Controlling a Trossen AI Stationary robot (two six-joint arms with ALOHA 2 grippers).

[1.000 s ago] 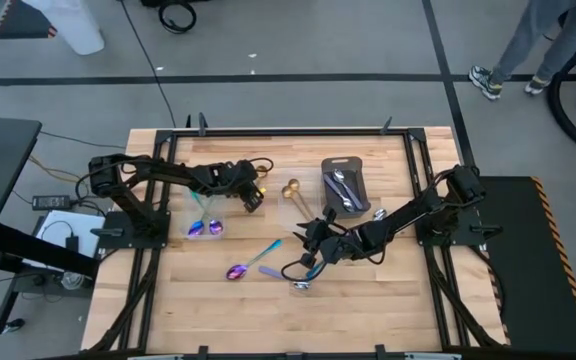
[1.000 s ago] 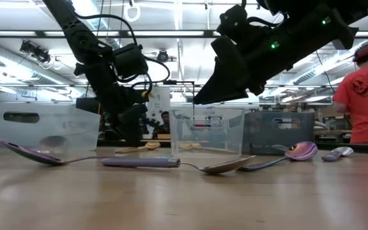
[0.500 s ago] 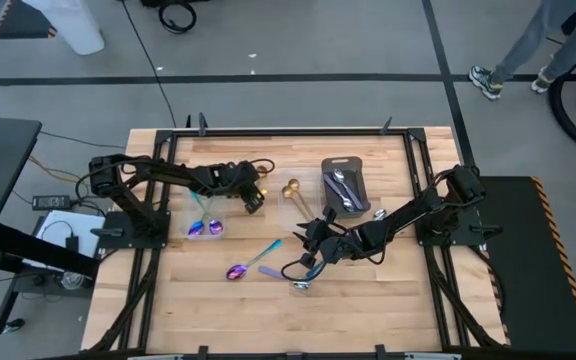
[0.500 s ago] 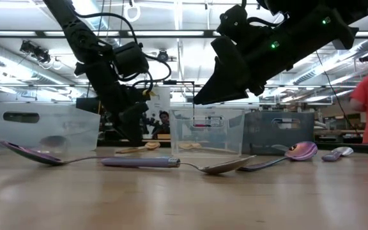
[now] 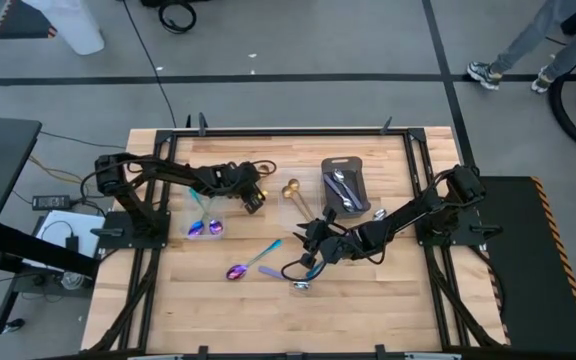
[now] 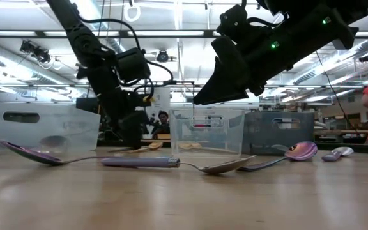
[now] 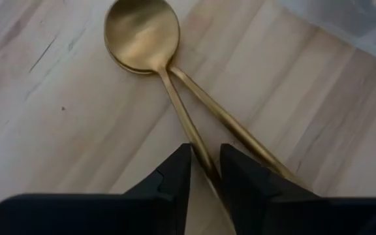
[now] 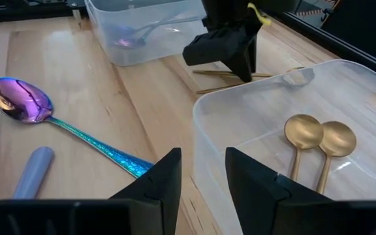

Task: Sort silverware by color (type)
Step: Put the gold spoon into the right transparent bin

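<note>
Two gold spoons (image 7: 150,40), one handle between left end effector (image 7: 204,171) fingers; no legible writing.

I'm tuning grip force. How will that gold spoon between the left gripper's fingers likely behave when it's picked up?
The gold spoon looks like rigid metal, so it probably won't flex. Its thin, polished handle may slip or pivot in the left gripper, with the bowl hanging far out. A second gold spoon crosses it and might get dragged along.

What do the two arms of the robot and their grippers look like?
Both arms are dark, jointed and slim, with black cables looping along them. The left gripper has two dark wedge-shaped fingers and a small yellow tag on its wrist. The right gripper has the same dark fingers; small green lights glow on the right arm.
</note>
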